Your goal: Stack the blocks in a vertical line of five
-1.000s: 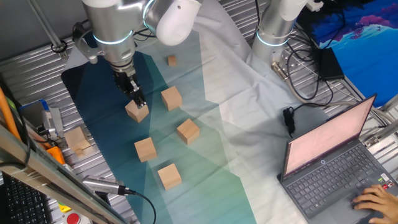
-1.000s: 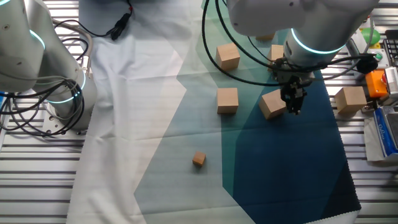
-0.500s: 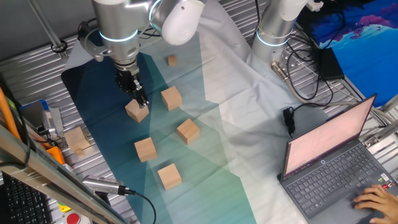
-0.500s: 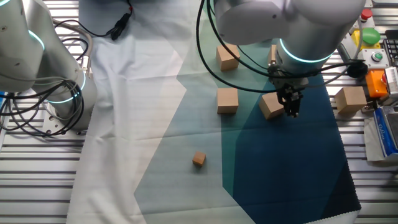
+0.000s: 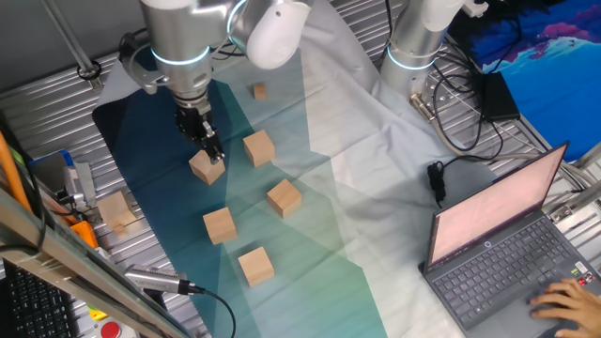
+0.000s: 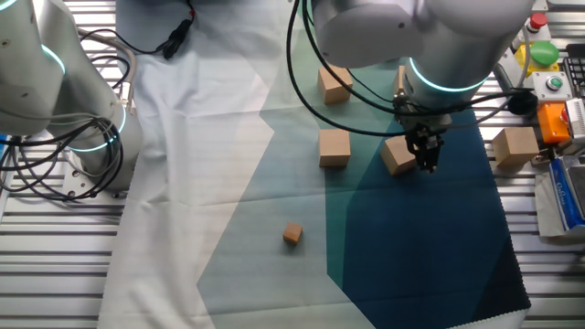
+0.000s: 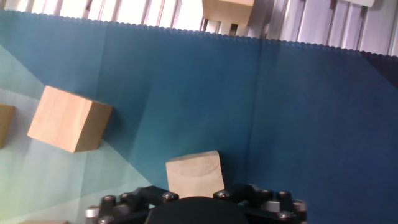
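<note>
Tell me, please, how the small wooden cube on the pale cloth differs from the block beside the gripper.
The small cube is much smaller than the block by the gripper. The small cube sits alone on the pale part of the cloth, far from the arm; the block lies on the dark blue part with the gripper right at it. Both are plain, unmarked light-brown wood.

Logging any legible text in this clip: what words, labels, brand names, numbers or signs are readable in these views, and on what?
No text can be read in any view.
Light-brown wooden cubes: plain, unmarked faces.
Open laptop: pale pinkish screen, contents too washed out to read; key legends too small.
Green round button and orange device at the table edge: any markings too small to tell.
Black hand: no visible label.
</note>
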{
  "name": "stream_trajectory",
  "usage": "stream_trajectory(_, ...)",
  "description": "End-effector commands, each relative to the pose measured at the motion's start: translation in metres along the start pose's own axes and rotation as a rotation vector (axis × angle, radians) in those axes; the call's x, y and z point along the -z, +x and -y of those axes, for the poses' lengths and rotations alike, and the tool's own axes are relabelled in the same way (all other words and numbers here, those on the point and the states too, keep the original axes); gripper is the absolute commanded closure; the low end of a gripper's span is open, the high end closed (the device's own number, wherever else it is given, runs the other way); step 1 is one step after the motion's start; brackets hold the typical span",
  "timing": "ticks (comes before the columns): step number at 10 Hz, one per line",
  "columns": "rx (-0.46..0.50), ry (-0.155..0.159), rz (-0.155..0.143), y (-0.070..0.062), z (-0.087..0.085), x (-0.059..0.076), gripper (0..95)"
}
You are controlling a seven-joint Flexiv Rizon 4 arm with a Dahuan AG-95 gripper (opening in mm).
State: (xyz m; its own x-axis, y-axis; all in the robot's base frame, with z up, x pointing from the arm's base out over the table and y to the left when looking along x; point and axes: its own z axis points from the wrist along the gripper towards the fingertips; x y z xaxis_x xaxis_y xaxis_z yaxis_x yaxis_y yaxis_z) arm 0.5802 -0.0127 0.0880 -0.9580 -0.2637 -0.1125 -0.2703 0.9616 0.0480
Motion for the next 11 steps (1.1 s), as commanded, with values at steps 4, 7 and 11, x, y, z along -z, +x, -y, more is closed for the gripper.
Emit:
stream_trajectory(4, 0.014, -0.002, 0.000, 0.0071, 0.0016, -0.0058, 19.0)
stream_trajectory(7, -0.033, -0.011, 0.007, 0.0071, 0.0016, -0.0058, 19.0)
stream_trajectory(11, -0.054, -0.021, -0.044, 0.0071, 0.0016, -0.0058, 19.0)
